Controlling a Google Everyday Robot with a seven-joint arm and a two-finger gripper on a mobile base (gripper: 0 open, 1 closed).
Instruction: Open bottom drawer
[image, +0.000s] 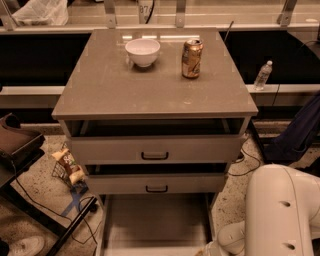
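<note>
The bottom drawer (156, 220) is pulled far out toward me, and its plain pale grey interior is in view. Its front and handle lie below the lower edge of the view. My white arm (280, 210) fills the lower right. My gripper (206, 249) is only just in view at the bottom edge, by the drawer's near right corner. Above the bottom drawer, the middle drawer (156, 185) and the top drawer (155, 150) each stand slightly ajar, with small dark bar handles.
A white bowl (143, 51) and a gold can (192, 58) stand on the cabinet top (150, 85). A snack bag (67, 165), cables and a dark chair (17, 142) are on the left floor. A water bottle (263, 75) and blue cloth (300, 130) are at the right.
</note>
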